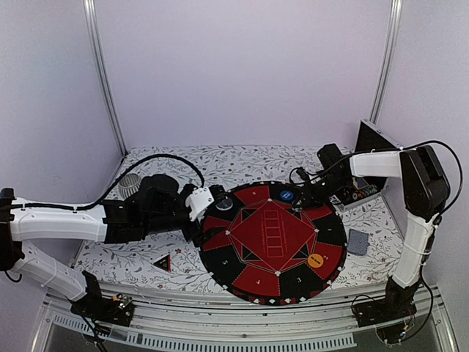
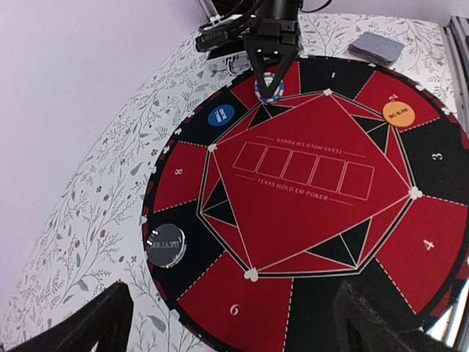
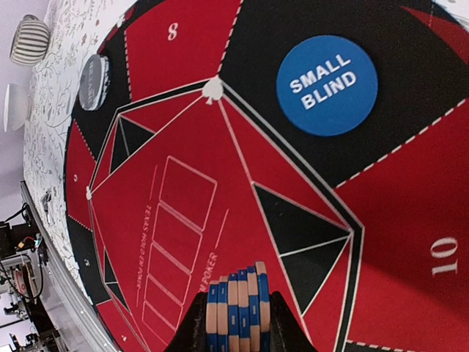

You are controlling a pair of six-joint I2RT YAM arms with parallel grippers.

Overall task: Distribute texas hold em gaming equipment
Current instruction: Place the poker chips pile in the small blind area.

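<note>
Desk [image 1: 242,165]: floral cover. A round red-and-black mat [image 1: 275,238] lies centre-right on it. Left hand [image 1: 212,209] hangs over the mat's left edge, jaws spread wide, nothing between them. Right hand [image 2: 270,73], at the mat's far edge, clamps an edge-on stack of blue-and-white chips [image 3: 238,301]. Grey-blue card deck [image 1: 357,241] on the desk, just right of the mat. On the mat: blue disc [image 3: 327,86] far side, orange disc [image 2: 398,114] near-right, dark disc [image 2: 166,244] left. Black-red triangle [image 1: 162,262] on the desk, left of the mat.

Ahead of the wide-set left jaws the middle of the mat [image 2: 308,220] lies bare; a dark disc [image 2: 166,245] sits ahead, off to the left. A chip stack [image 3: 238,308] fills the right jaws; a blue disc [image 3: 327,86] lies ahead, a case [image 1: 357,192] close behind.
</note>
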